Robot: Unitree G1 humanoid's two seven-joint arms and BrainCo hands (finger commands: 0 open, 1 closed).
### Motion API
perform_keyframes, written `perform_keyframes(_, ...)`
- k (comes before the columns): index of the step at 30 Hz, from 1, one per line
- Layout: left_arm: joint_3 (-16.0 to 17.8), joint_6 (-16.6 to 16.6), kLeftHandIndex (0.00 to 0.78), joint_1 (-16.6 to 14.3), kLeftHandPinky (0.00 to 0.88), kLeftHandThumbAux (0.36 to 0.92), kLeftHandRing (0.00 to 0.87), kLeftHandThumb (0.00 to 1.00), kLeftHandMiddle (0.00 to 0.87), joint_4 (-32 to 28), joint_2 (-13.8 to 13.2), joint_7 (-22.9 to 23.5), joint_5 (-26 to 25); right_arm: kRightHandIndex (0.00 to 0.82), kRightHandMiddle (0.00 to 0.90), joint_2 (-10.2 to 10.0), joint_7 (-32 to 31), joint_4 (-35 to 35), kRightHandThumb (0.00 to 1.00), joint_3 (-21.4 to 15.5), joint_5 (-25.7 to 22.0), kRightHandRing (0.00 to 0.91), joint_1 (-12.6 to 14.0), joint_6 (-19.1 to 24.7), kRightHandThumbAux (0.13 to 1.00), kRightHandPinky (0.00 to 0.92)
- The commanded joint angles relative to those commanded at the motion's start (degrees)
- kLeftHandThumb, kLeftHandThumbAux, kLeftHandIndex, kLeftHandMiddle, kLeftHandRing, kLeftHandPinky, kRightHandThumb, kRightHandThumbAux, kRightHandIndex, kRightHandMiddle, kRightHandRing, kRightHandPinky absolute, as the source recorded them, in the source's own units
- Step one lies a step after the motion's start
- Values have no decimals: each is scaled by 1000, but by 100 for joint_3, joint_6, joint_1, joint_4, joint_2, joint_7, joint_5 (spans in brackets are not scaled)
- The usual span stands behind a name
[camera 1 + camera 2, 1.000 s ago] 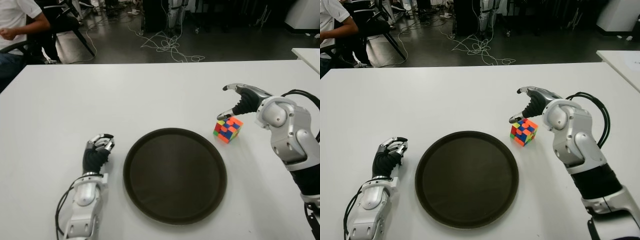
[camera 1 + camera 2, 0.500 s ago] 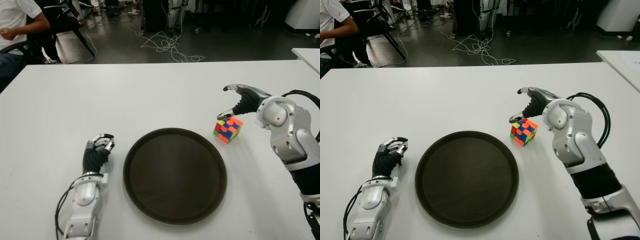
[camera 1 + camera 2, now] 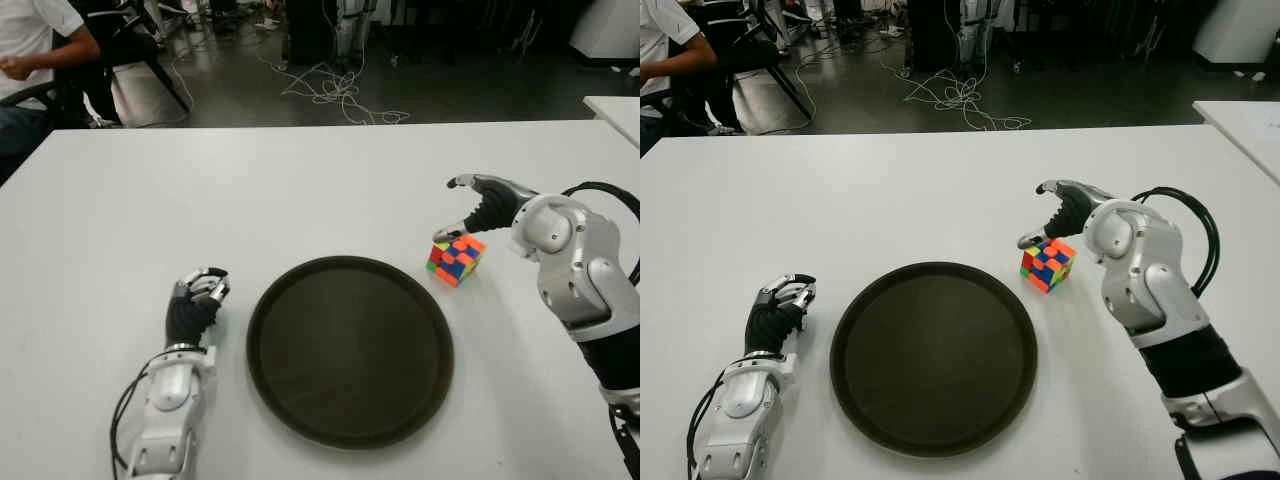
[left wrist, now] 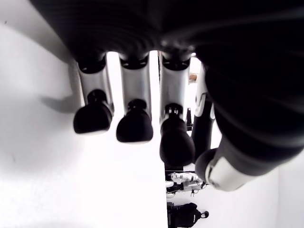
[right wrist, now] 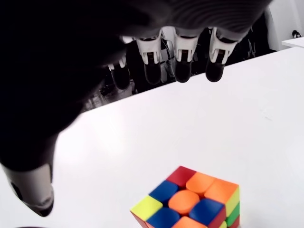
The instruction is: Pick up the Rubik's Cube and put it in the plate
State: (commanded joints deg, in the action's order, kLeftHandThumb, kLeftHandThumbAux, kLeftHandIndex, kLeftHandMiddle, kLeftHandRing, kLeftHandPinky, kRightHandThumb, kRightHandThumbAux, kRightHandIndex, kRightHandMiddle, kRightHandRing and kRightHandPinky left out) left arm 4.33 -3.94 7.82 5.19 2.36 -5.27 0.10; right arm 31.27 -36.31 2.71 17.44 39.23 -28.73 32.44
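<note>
The Rubik's Cube point(image 3: 456, 258) stands on the white table point(image 3: 300, 190) just off the far right rim of the dark round plate point(image 3: 350, 348). My right hand point(image 3: 470, 205) hovers over the cube's far side with its fingers point(image 5: 183, 66) spread and the thumb tip close to the cube's top corner; it holds nothing. The right wrist view shows the cube point(image 5: 190, 204) below the open fingers. My left hand point(image 3: 197, 300) shows to the left of the plate with its fingers point(image 4: 135, 121) curled and nothing in them.
A person point(image 3: 35, 50) sits on a chair at the far left beyond the table. Cables point(image 3: 335, 90) lie on the dark floor behind. Another white table's corner point(image 3: 615, 110) shows at the far right.
My right hand has barely moved over the cube. The cube, the plate and my left hand have stayed in place.
</note>
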Motion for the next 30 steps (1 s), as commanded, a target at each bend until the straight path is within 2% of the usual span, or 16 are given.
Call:
perform_keyframes(19, -9, 47, 444, 14, 804, 704, 816, 710, 805, -9, -11, -10, 10, 0, 0, -5, 165, 7, 0, -14, -82, 0, 134, -173, 629, 5)
perform_keyframes(30, 16, 98, 444, 17, 806, 704, 818, 710, 808, 29, 3, 7, -38, 0, 0, -156, 529, -189, 0, -49, -191, 0, 312, -423, 668, 0)
